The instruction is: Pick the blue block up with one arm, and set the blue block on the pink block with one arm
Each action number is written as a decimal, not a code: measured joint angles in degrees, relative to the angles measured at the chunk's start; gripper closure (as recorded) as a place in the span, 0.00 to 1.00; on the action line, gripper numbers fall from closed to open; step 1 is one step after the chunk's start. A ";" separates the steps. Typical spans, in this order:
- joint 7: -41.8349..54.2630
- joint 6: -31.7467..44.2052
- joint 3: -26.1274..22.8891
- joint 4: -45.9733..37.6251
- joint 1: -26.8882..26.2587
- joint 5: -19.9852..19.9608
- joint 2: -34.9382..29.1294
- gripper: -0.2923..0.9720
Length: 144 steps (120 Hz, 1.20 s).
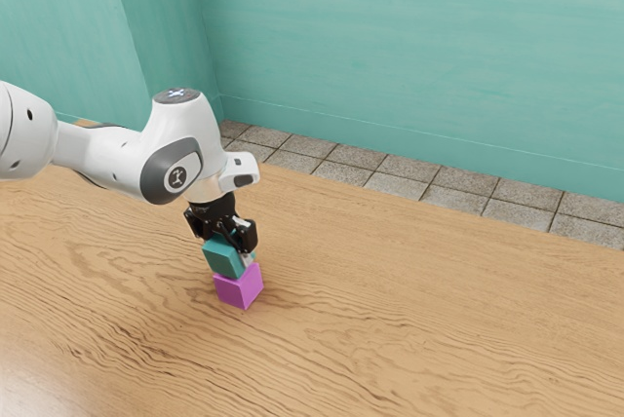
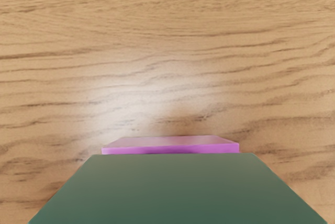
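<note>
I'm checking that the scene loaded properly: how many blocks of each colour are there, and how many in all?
blue block (teal in shade): 1
pink block: 1
Total: 2 blocks

This looks like a bare test room made for robot trials, not a home or a shop: a broad light-brown wooden table point(image 1: 409, 320) with strong grain carries nothing but a teal-blue block point(image 1: 226, 261) and a pink block point(image 1: 239, 288), both plain cubes. A white jointed robot arm point(image 1: 117, 154) reaches over the table. Behind the table's far edge runs a strip of grey-brown square floor tiles point(image 1: 439, 178), and behind that stand smooth, unfurnished teal walls point(image 1: 409, 37).
</note>
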 joint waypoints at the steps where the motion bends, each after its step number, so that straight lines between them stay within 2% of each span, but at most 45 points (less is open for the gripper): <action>1: 0.07 0.00 0.00 0.00 0.00 0.00 0.00 0.54; 108: 3.77 0.03 0.00 -0.70 -0.09 -1.53 -0.17 0.54; 122: 4.30 -0.02 0.00 -0.69 -0.08 -2.17 -0.22 0.40; 136: 4.81 -0.07 -0.01 -0.68 -0.09 -2.57 -0.31 0.33; 144: 5.08 -0.11 0.06 -0.71 -0.17 -2.37 -2.82 0.30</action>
